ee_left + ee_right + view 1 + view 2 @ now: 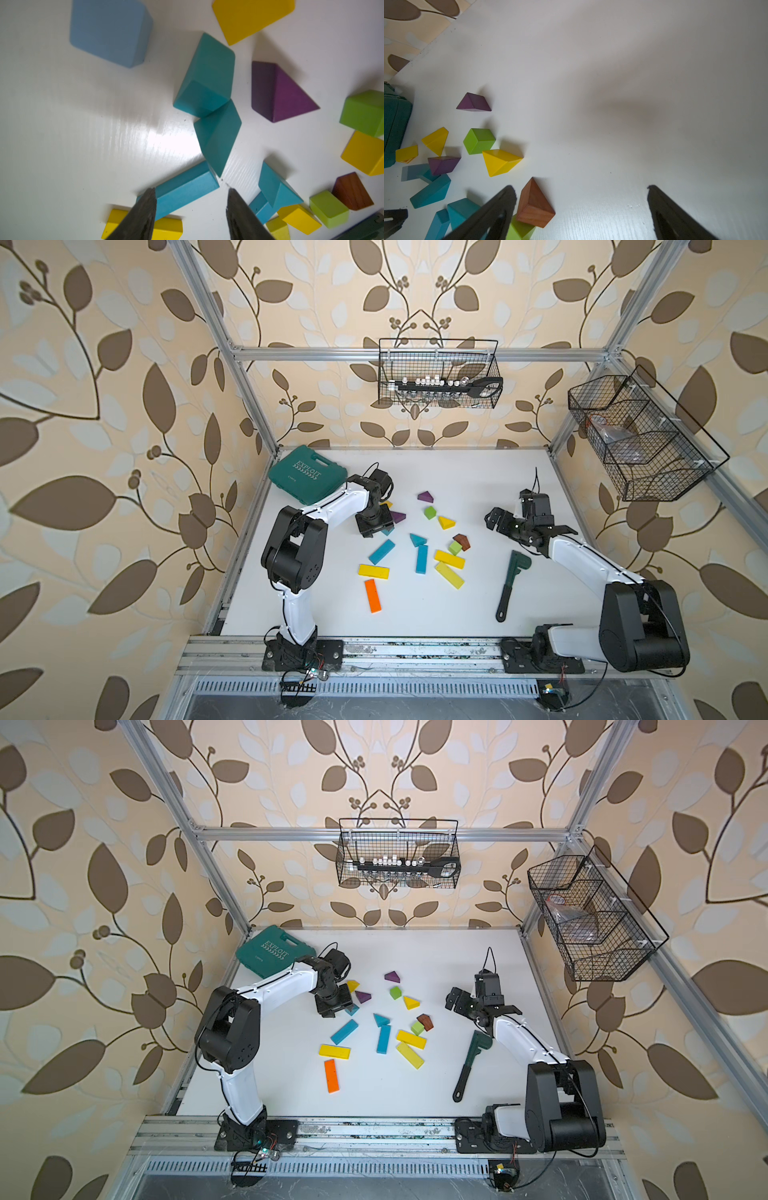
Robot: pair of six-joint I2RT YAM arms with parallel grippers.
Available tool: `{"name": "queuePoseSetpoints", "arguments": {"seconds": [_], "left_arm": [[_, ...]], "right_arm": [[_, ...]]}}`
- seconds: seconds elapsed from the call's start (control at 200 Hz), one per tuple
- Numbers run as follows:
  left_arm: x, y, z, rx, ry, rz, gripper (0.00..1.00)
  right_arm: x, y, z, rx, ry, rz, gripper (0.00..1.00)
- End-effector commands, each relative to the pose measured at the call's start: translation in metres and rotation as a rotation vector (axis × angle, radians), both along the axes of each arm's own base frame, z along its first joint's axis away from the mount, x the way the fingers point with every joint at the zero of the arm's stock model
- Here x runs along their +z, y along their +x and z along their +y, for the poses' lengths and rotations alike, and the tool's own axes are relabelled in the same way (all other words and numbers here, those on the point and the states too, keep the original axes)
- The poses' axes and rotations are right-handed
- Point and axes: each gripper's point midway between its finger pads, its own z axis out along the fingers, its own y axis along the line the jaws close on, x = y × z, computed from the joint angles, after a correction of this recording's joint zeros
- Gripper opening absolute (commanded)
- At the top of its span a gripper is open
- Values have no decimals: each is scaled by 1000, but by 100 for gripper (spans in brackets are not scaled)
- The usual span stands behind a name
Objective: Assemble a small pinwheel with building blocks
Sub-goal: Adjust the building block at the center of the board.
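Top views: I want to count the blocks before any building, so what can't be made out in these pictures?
- In both top views the left hand hides the pale blue block and most of two teal wedges.
- Left wrist view: a yellow block is cut off by the frame edge.
- Top views: the side basket's contents are too small behind its mesh.

Both top views look steeply down from the front onto the whole table [478,489]; wrist views sit close above it, sharing the brown wedge [534,204]
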Motion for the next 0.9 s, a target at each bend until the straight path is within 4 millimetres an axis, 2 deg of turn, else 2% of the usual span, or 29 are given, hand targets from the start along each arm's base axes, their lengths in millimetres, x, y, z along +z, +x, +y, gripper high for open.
{"name": "queuePoseSetpoints", "arguments": {"seconds": [0.0, 0.18, 0.355, 0.57, 0.705, 0.895], "left_arm": [[3, 27, -1, -41, 21, -46, 56], [0, 54, -4, -71, 32, -87, 56], [-15, 63, 1, -63, 58, -61, 56], [-33, 72, -18, -81, 1, -28, 54], [-33, 83, -37, -105, -63, -56, 50], [-32, 93, -62, -147, -98, -53, 39]], "right_arm": [[7, 3, -1, -4, 1, -15, 100], [9, 3, -2, -6, -1, -20, 100], [8, 3, -1, -4, 1, -13, 100], [8, 3, -1, -3, -1, -12, 100], [8, 3, -2, -5, -4, -14, 100], [7, 3, -1, -3, -3, -10, 100]]}}
